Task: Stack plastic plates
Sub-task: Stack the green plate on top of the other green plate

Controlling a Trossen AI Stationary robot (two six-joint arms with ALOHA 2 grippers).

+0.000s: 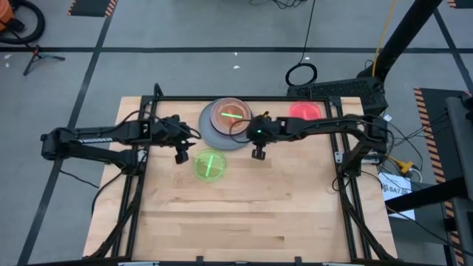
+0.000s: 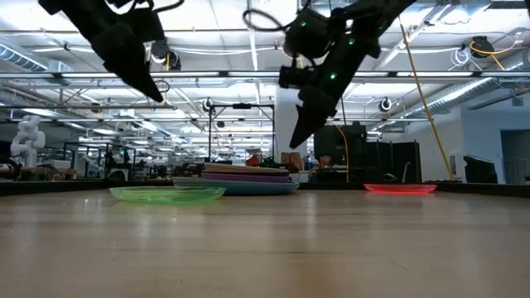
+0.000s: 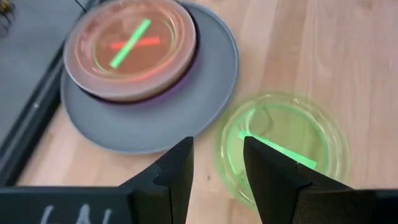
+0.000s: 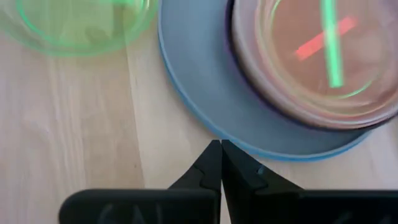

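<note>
the stack of plates (image 1: pixel 225 122) is sitting upper centre of the high view; a green plate (image 1: pixel 209 164) is lying just below it and a red plate (image 1: pixel 304 111) upper right. the left gripper (image 1: pixel 181 157) is hovering open beside the green plate, the right gripper (image 1: pixel 259 154) hanging closed. the green plate is looking light, thin and slippery, so pinching its rim seems best.

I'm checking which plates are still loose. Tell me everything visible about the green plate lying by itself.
The green plate is small, round and translucent, like thin plastic, with a raised rim and a bright green stripe across its middle. It lies flat on the wooden table, just apart from the plate stack, touching only the table. The left gripper hangs open above its edge.
</note>
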